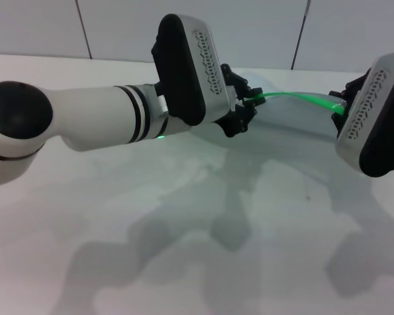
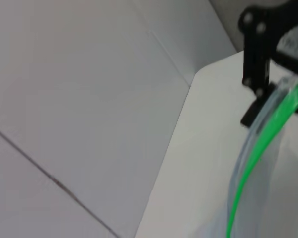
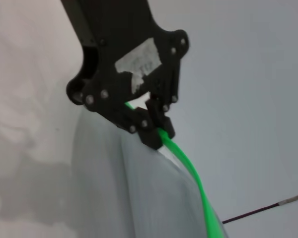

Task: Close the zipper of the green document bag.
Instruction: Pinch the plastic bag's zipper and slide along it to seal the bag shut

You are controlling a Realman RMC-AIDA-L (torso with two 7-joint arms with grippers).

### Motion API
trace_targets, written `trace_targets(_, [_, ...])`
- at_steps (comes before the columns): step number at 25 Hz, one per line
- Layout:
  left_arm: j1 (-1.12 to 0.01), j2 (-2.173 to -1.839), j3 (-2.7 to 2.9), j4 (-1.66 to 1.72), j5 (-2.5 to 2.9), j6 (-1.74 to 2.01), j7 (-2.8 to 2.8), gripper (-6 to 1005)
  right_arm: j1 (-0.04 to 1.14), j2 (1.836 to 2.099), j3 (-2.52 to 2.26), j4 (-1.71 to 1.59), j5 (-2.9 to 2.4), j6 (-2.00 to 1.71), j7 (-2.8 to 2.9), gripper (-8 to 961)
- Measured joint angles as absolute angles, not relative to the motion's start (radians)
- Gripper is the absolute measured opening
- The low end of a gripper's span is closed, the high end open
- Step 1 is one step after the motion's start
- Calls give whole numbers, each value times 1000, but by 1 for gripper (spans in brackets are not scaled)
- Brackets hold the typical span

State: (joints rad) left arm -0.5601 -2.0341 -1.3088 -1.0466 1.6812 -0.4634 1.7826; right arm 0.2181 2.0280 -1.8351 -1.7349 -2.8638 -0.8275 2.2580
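The green document bag [image 1: 295, 125] is a pale grey pouch held up off the white table between my two grippers. Its zipper [image 1: 295, 95] is a bright green strip arching along the top edge. My left gripper [image 1: 248, 104] is shut on the strip's left end, and the right wrist view shows it [image 3: 156, 130] clamped on the zipper [image 3: 193, 173]. My right gripper [image 1: 341, 108] is shut on the right end, and the left wrist view shows it [image 2: 268, 94] pinching the strip [image 2: 248, 163] above the bag [image 2: 268, 198]. The slider tab cannot be made out.
The white table [image 1: 184, 230] spreads in front of the bag, crossed by the arms' shadows. A grey panelled wall [image 1: 118, 26] stands behind the table's far edge [image 2: 188, 89].
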Motion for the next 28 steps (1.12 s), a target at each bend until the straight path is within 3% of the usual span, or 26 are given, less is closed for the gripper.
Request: trace_targets(28, [-539, -2031, -1394, -909, 1611, -372, 1778, 82, 150, 2028, -1717, -1789, -2864, -783, 2287, 49])
